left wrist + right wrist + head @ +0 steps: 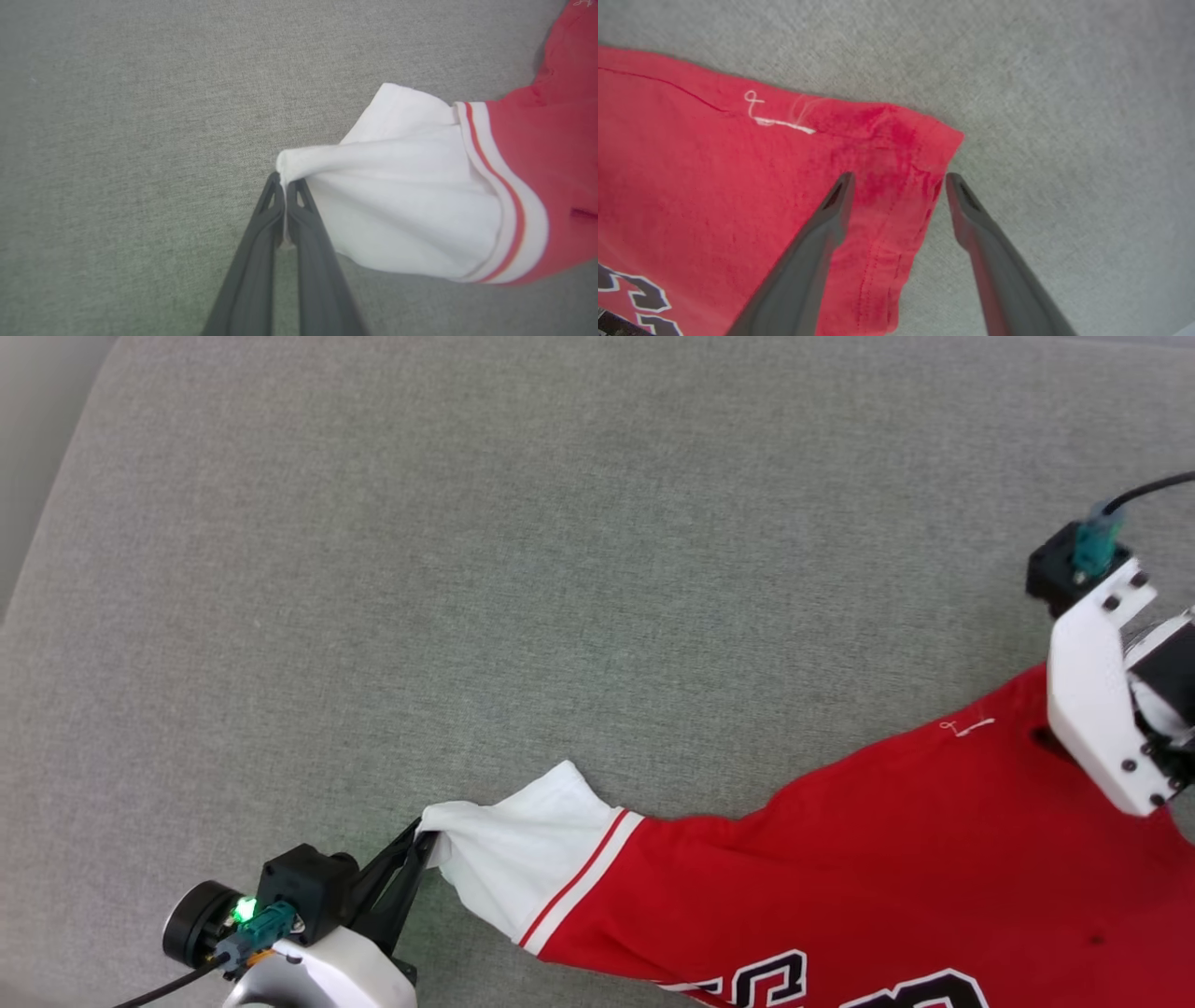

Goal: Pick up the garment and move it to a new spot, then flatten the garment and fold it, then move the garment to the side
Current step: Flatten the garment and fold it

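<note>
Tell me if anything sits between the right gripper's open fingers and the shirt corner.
Nothing visible does. The right gripper is open, straddling the edge of the garment at its red hem corner, with bare grey surface beside it.

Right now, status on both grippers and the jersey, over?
Left gripper shut on white sleeve. Right gripper open over red hem corner. Jersey stretched across grey upholstery; no obstacle seen.

Left gripper (284, 179) clamped closed, right gripper (899, 179) spread wide apart.
</note>
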{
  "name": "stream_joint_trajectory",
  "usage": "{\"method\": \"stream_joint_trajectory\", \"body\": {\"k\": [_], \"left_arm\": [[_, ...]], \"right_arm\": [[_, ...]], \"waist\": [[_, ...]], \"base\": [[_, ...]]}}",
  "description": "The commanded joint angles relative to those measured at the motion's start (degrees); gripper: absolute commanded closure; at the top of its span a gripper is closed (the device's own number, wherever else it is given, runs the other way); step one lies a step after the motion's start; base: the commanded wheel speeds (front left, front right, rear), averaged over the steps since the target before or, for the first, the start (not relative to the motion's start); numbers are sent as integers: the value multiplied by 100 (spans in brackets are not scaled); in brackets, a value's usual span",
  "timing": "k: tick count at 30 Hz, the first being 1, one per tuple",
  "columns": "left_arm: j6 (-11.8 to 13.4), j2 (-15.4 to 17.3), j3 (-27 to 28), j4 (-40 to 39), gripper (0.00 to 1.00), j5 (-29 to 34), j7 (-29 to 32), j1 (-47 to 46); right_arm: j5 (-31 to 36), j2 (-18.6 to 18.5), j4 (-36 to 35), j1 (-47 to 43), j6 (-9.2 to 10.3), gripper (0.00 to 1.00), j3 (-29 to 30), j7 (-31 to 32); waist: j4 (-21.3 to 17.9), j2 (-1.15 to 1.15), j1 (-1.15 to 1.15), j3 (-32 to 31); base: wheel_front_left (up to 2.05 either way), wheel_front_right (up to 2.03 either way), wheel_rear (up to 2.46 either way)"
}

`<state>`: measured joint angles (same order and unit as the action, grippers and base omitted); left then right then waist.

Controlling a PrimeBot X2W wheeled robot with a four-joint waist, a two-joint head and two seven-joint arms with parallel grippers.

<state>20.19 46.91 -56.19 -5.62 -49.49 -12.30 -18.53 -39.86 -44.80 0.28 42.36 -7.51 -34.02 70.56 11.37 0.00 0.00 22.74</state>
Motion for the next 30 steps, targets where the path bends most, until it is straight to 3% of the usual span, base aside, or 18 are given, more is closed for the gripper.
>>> {"method": "stream_joint_trajectory", "body": {"k": [1,7,10,16,20,25,30], "left_arm": [[-30,-41,5,28,100,37,-32,-102],[-59,-151,-8,152,100,43,-61,-105],[-50,-141,14,212,100,-6,-86,-28],[-85,-80,21,309,100,-26,-110,37],[-73,84,11,289,100,64,-58,-23],[17,395,92,47,100,288,119,-370],[-86,587,262,-235,100,520,403,-1008]], "right_arm": [[17,-28,93,53,4,0,-181,-42],[-189,-221,439,-106,4,0,-877,-254],[-304,-300,453,-75,4,100,-1120,-413],[-475,-143,486,322,4,100,-1040,-1397],[-526,-224,355,447,4,100,-1217,-2010],[-609,-382,120,641,4,100,-1205,-2777],[-556,-380,71,886,4,100,-946,-3442]], "waist": [[116,0,0,109],[152,0,0,143],[87,0,0,70],[-130,0,0,-339],[-284,0,0,-744],[-442,0,0,-1162],[-568,0,0,-1327]], "base": [[0,0,0],[0,0,0],[0,0,0],[0,0,0],[0,0,0],[0,0,0],[0,0,0]]}}
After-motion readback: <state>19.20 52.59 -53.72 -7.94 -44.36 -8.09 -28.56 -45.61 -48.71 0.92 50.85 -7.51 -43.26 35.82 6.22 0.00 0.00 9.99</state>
